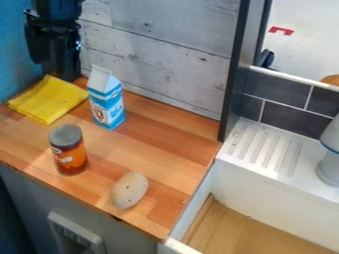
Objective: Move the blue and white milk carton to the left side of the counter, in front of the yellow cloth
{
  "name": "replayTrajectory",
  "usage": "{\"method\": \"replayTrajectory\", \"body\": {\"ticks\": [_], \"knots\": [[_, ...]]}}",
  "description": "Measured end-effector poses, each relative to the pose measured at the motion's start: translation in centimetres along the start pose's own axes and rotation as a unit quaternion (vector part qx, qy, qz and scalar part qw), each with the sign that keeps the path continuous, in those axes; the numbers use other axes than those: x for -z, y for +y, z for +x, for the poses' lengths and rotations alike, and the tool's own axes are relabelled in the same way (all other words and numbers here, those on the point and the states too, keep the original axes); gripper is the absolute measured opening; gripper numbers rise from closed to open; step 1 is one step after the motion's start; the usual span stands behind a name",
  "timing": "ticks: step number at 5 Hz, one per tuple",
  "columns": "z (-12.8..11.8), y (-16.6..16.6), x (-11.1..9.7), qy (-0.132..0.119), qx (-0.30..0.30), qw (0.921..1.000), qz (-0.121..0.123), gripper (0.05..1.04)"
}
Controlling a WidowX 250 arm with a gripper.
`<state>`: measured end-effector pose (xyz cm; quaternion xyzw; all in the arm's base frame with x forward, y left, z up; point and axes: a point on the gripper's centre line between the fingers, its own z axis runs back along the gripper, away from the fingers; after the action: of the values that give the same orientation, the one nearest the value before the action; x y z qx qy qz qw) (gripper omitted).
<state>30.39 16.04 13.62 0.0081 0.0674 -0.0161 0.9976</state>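
Note:
The black gripper [64, 57] is at the upper left, in front of the blue and white walls, just above or behind the yellow cloth [47, 99]; whether it touches the cloth I cannot tell. To the right of the cloth a blue and white carton [106, 101] stands upright on the wooden counter [162, 134]. Nearer the front, an orange-brown can [69, 156] with a grey lid stands upright. A pale, speckled, potato-like oval [129, 190] lies by the counter's front edge, right of the can.
A dark upright post [237, 69] rises at the counter's back right corner. Beyond it is a white sink with a ridged drainboard [265, 149] and a wooden-coloured basin floor [248, 230]. A white and grey object [331, 161] stands at the right edge.

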Motion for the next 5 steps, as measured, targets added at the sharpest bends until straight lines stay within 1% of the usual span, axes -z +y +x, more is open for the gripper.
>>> {"method": "replayTrajectory", "body": {"ticks": [1,2,3,4,5], "knots": [[0.1,-0.2,1.3,0.015,0.002,0.9998,-0.010,1.000],[1.1,-1.1,2.0,-0.014,0.000,0.9993,-0.035,1.000],[1.8,-1.5,2.3,-0.023,0.003,0.9990,-0.037,1.000],[2.5,-2.6,2.3,-0.022,0.013,0.9993,-0.026,1.000],[3.3,-2.7,1.8,-0.027,-0.011,0.9996,0.006,1.000]]}}
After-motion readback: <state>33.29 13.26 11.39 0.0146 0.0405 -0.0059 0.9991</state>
